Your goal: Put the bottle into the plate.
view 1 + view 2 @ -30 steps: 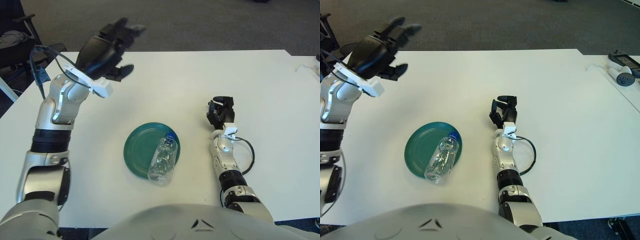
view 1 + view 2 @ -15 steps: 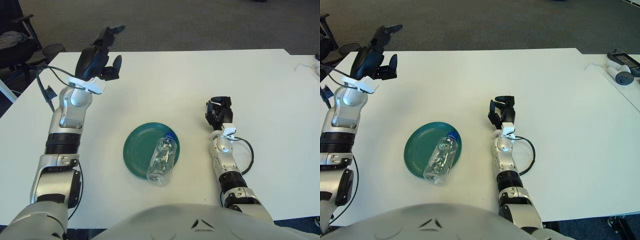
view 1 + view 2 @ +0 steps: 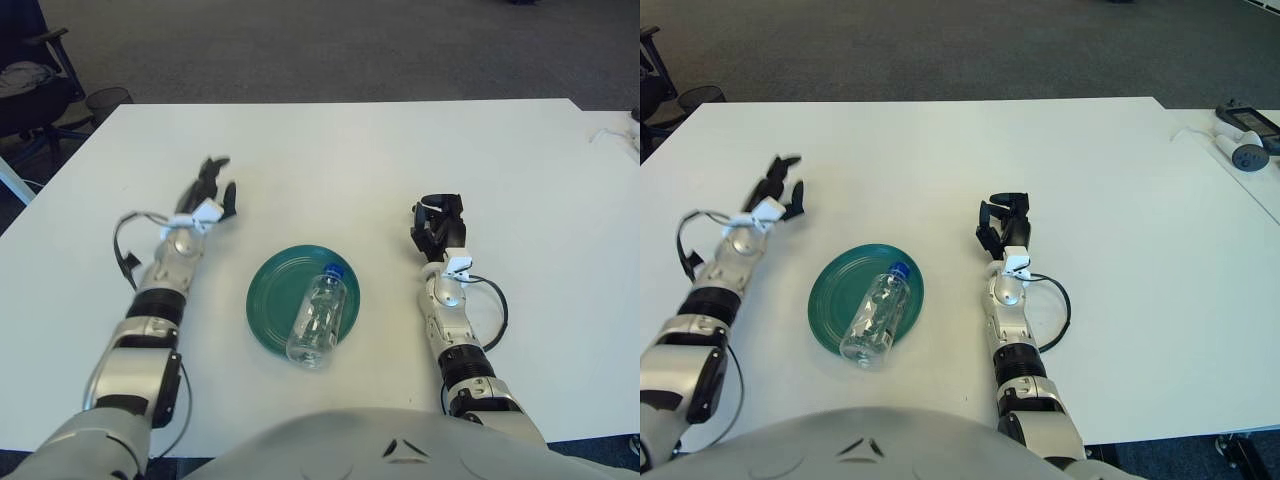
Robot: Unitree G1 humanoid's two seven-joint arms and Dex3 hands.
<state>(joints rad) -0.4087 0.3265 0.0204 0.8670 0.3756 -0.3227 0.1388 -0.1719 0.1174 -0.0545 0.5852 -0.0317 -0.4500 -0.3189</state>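
A clear plastic bottle (image 3: 318,318) with a blue cap lies on its side across the right part of the green plate (image 3: 272,296), its base sticking out over the plate's near rim. My left hand (image 3: 211,189) is low over the table to the left of the plate, fingers spread and holding nothing. My right hand (image 3: 438,224) shows to the right of the plate, fingers curled and empty.
The white table (image 3: 330,160) stretches around the plate. Small grey devices (image 3: 1244,140) lie on a second table at the far right. A black chair (image 3: 30,85) stands off the table's far left corner.
My left arm has come down from high above the table's left side to lie low beside the plate. The bottle has shifted slightly on the plate. The right hand has not moved.
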